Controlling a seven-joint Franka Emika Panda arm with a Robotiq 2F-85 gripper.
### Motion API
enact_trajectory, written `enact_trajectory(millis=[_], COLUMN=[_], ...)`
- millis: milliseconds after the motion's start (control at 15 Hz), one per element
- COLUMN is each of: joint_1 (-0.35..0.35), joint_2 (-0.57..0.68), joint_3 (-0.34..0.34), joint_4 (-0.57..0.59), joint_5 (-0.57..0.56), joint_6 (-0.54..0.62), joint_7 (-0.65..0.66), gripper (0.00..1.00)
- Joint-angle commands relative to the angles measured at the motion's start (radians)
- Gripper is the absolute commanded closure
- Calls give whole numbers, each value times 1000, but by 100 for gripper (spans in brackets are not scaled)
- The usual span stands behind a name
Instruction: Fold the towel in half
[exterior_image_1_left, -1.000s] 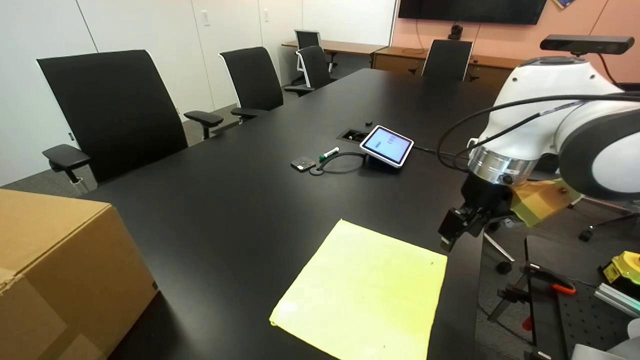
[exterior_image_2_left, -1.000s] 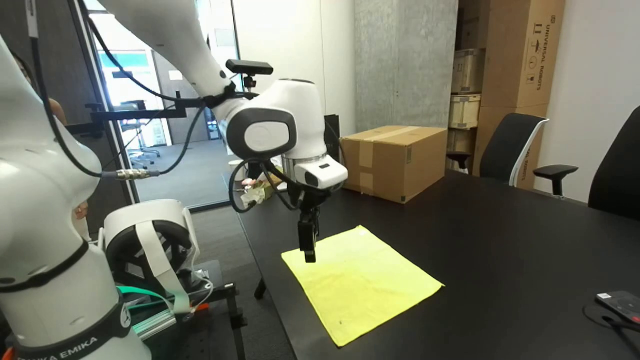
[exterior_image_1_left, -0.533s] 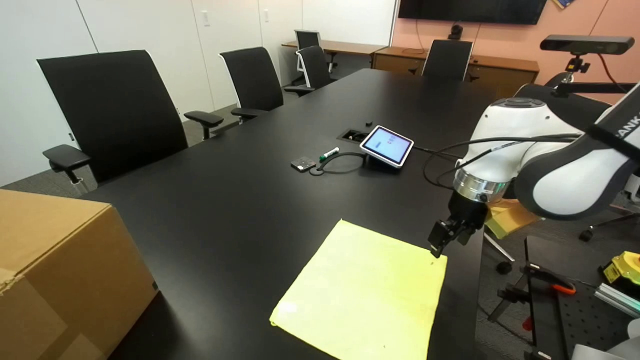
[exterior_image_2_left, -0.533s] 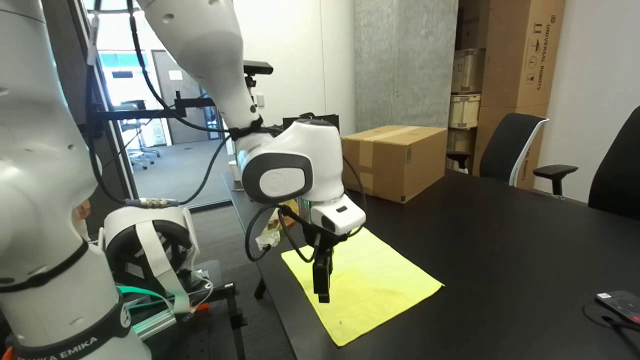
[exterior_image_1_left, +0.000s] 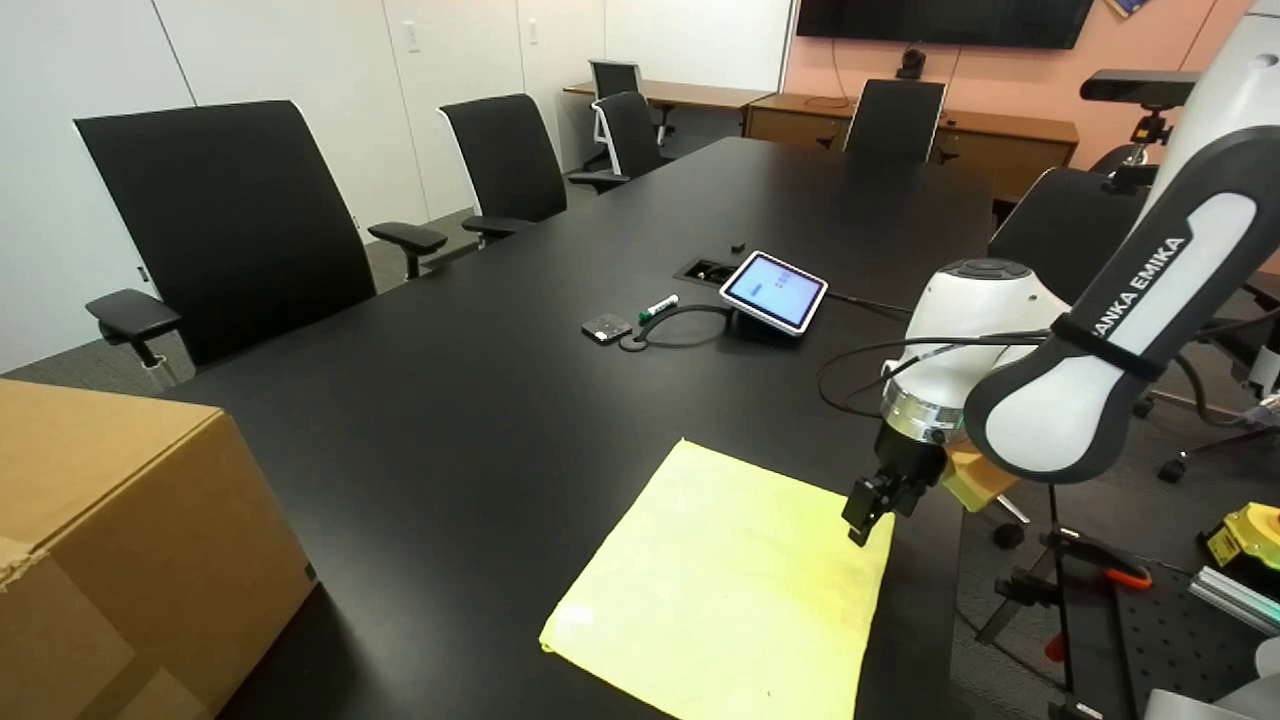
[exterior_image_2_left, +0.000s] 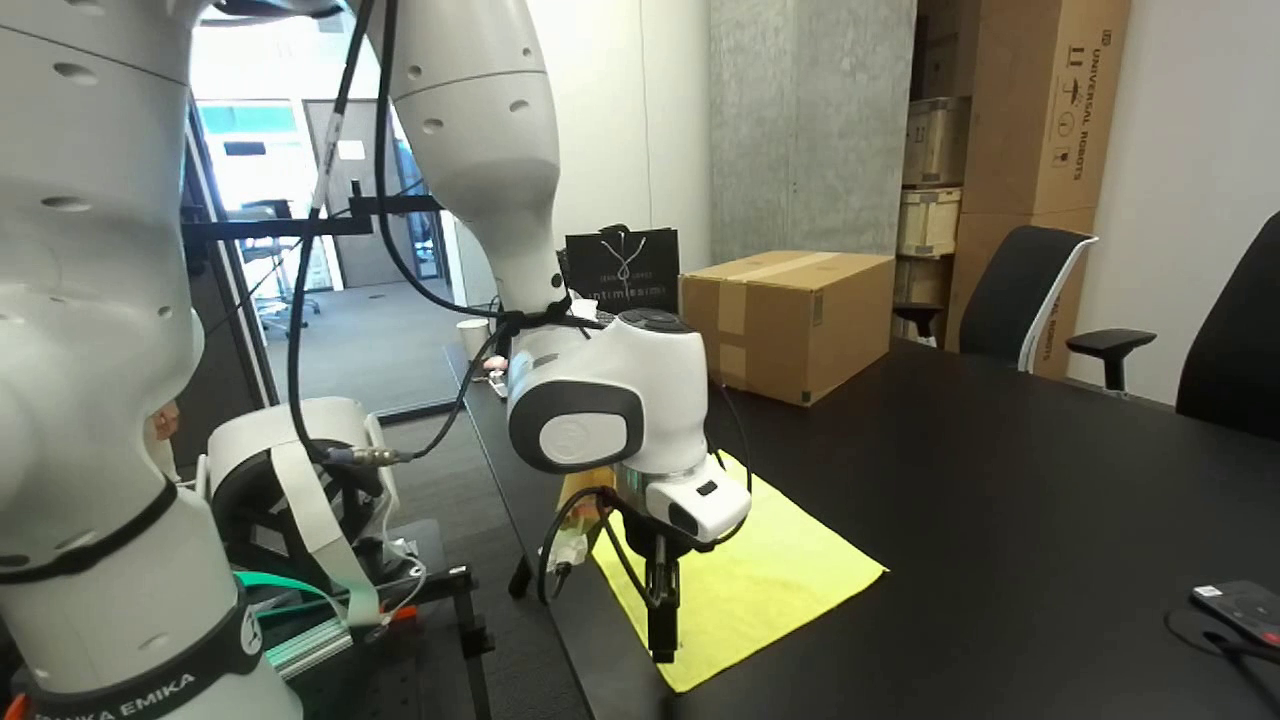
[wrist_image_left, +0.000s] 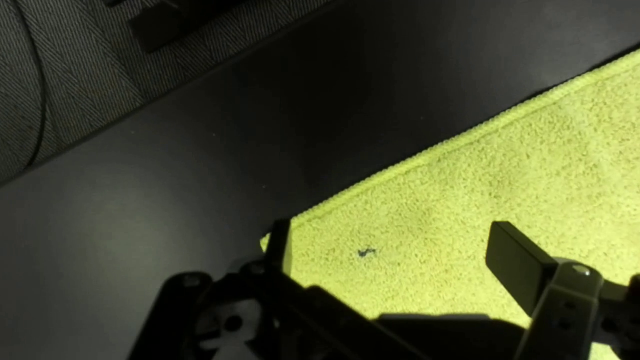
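Note:
The pale yellow towel (exterior_image_1_left: 720, 590) lies flat and spread out on the black table; it also shows in an exterior view (exterior_image_2_left: 800, 565) and in the wrist view (wrist_image_left: 450, 210). A small dark mark sits near one corner. My gripper (exterior_image_1_left: 878, 518) is low over that corner, fingers pointing down; it also shows in an exterior view (exterior_image_2_left: 663, 640). In the wrist view the gripper (wrist_image_left: 391, 242) is open, with bare towel and the dark mark between its fingers. The corner tip peeks out beyond the left finger. I cannot tell whether the fingertips touch the cloth.
A cardboard box (exterior_image_1_left: 150, 560) stands on the table beyond the towel, also in an exterior view (exterior_image_2_left: 790, 325). A tablet (exterior_image_1_left: 775, 292), a green marker (exterior_image_1_left: 658, 307) and a small black device (exterior_image_1_left: 606, 328) lie farther along. The table edge (wrist_image_left: 165, 97) runs near the towel's side.
The arm has moved down and over the towel, from beside and above it to low over the marked corner. The towel has not moved.

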Motion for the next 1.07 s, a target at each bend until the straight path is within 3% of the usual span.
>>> enact_trajectory(millis=[0, 600, 1000], joint_1=[-20, -119, -204], joint_2=[67, 121, 134], joint_3=[8, 5, 71], joint_4=[39, 84, 105], joint_5=[20, 4, 12], joint_6=[51, 92, 91], joint_7=[-68, -170, -251], gripper=[0, 0, 0])
